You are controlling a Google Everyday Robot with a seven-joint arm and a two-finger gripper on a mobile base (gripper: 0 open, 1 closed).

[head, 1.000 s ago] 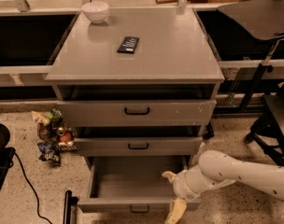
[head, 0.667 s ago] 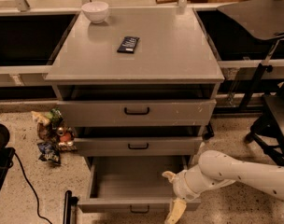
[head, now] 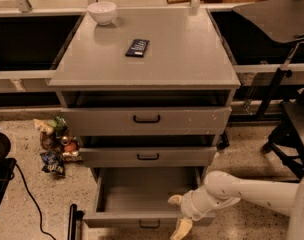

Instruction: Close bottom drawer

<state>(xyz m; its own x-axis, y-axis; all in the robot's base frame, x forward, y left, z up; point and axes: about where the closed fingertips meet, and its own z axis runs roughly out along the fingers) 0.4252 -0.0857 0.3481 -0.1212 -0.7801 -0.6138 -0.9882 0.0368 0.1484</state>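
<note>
Speckled floor [head: 22, 184] surrounds a grey cabinet [head: 142, 64] with 3 drawers, each pulled out to some degree.

1. The top drawer [head: 92, 120] and middle drawer [head: 107, 157] sit above and behind the gripper.
2. The bottom drawer [head: 137, 194] stands furthest out. Its box runs from the gripper back toward the cabinet and across to the far side.
3. The gripper [head: 178, 215] sits at the drawer's near front corner with its fingers spread wide. 1 finger appears to reach over the low front into the box, and the other hangs outside, below the front edge.
4. The small black handle [head: 149, 224] lies just beside the gripper, at the middle of the front, and is not held.

Likely hazards:
- Pushing at 1 corner may skew the drawer on its runners and jam it.
- The finger inside could be pinched under the middle drawer as the gap closes.
- The low front offers little surface, so contact may slip off.
</note>
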